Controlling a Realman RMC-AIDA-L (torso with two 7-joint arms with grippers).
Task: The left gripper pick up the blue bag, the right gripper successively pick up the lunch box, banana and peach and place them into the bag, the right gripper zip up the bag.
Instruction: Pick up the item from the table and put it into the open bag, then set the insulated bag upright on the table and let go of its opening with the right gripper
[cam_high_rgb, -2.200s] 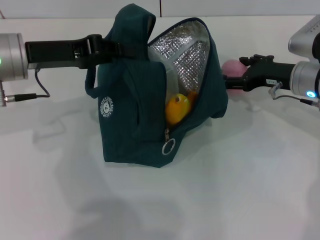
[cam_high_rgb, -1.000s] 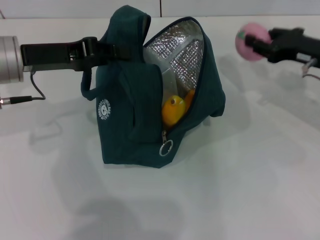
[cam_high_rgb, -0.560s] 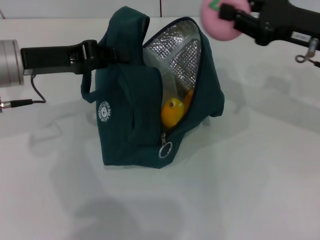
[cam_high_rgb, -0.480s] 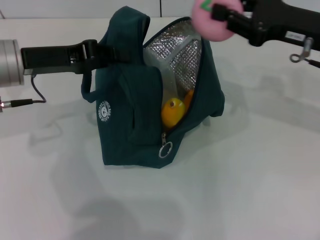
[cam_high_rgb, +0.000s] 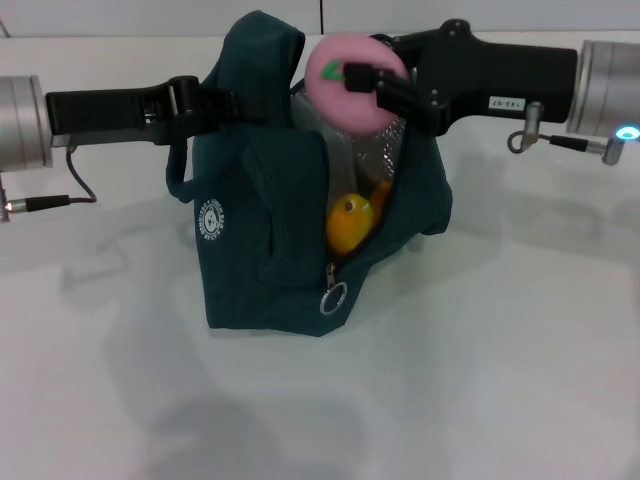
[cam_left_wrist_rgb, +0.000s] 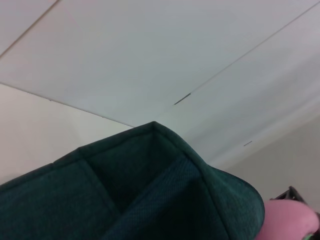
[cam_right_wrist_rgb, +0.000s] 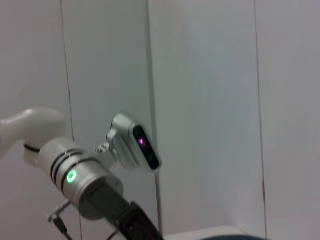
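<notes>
The blue bag (cam_high_rgb: 265, 240) stands on the white table, its mouth open toward the right and silver lining showing. My left gripper (cam_high_rgb: 205, 103) is shut on the bag's top handle, holding it up. My right gripper (cam_high_rgb: 372, 82) is shut on the pink peach (cam_high_rgb: 345, 80), which hangs over the bag's open mouth near its upper edge. The banana (cam_high_rgb: 349, 222) shows yellow-orange inside the opening. The lunch box is hidden. In the left wrist view, the bag's fabric (cam_left_wrist_rgb: 140, 195) fills the lower part and the peach (cam_left_wrist_rgb: 292, 220) peeks in at the corner.
The bag's ring zipper pull (cam_high_rgb: 334, 297) hangs at the low end of the opening. The white table (cam_high_rgb: 480, 360) spreads around the bag. The right wrist view shows the left arm's silver wrist (cam_right_wrist_rgb: 82, 182) against a pale wall.
My right gripper lifted the peach from the right of the bag on the table, carried it up and leftward, and now holds it over the bag's mouth. The left gripper and bag stayed put.
</notes>
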